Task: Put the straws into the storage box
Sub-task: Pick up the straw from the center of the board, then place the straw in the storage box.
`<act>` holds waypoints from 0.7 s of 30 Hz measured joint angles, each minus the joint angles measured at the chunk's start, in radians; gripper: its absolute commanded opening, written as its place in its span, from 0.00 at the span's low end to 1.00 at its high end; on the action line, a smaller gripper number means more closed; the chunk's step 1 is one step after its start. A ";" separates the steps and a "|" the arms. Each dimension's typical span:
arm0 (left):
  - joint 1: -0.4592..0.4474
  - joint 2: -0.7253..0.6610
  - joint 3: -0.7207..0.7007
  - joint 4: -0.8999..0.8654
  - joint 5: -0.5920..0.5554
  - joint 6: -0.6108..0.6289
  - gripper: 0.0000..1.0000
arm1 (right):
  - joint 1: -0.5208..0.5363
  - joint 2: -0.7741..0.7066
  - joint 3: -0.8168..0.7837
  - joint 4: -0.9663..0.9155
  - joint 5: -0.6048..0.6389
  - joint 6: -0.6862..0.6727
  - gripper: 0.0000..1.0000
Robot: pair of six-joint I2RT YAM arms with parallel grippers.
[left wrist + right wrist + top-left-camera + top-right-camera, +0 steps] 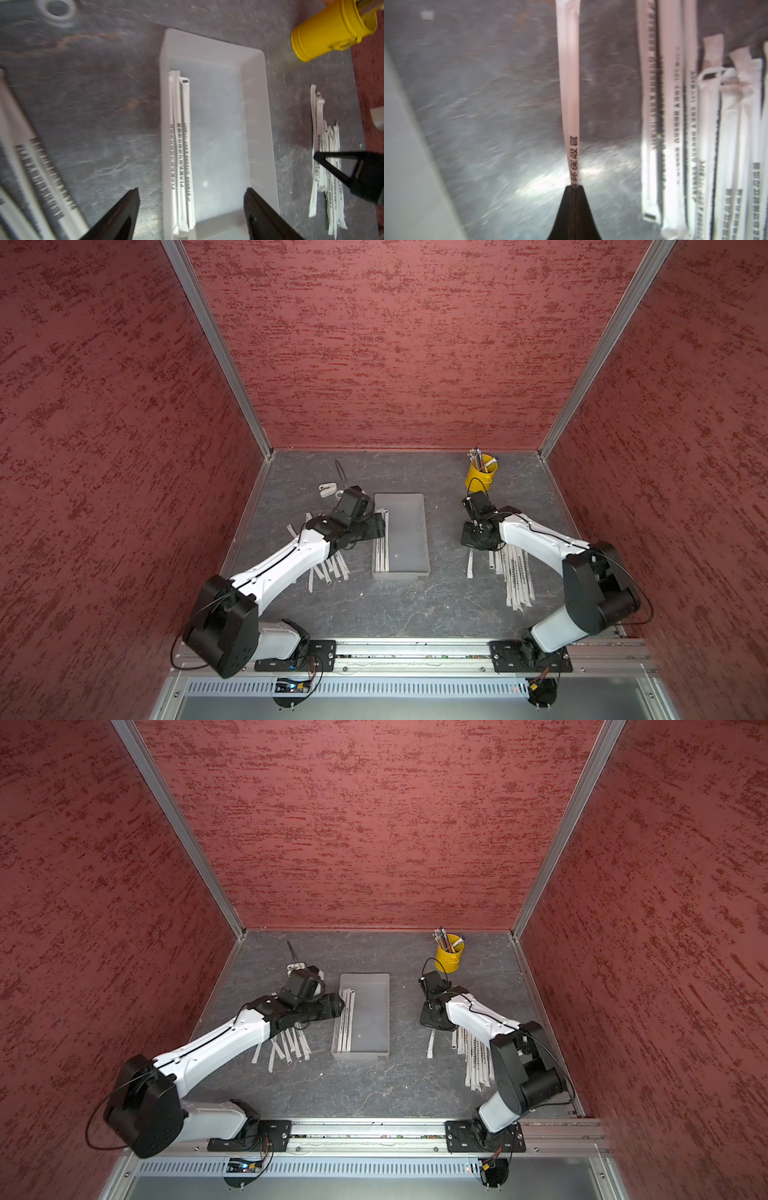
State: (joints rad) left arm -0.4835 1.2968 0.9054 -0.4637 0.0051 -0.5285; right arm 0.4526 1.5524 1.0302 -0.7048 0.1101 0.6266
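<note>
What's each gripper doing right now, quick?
Left gripper: open, holding nothing, over the storage box edge.
Right gripper: shut on one straw.

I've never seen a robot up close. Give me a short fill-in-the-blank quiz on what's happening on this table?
1. The right gripper is shut on a single ____.
2. The left gripper has its jaws ____.
3. A few straws already lie inside the translucent ____.
4. The cup holding pens is coloured ____.

Missing words: straw; open; storage box; yellow.
</note>
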 measured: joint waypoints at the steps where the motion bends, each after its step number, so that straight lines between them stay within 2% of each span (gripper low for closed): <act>1: 0.035 -0.027 -0.014 0.000 0.001 0.000 0.81 | 0.048 -0.011 0.047 -0.010 -0.004 0.013 0.02; 5: 0.105 -0.054 -0.032 -0.009 0.029 -0.002 0.81 | 0.201 0.012 0.226 0.022 -0.032 0.066 0.02; 9: 0.108 -0.043 -0.055 -0.002 0.082 -0.023 0.81 | 0.301 0.154 0.369 0.089 -0.065 0.106 0.02; 16: 0.087 -0.021 -0.127 0.031 0.135 -0.072 0.81 | 0.350 0.423 0.439 0.137 -0.101 0.158 0.02; 21: 0.074 -0.006 -0.149 0.053 0.148 -0.090 0.81 | 0.365 0.507 0.456 0.140 -0.121 0.183 0.02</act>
State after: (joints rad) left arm -0.4099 1.2903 0.7567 -0.4107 0.1528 -0.6186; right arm 0.8173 2.0594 1.4860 -0.5648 -0.0109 0.8093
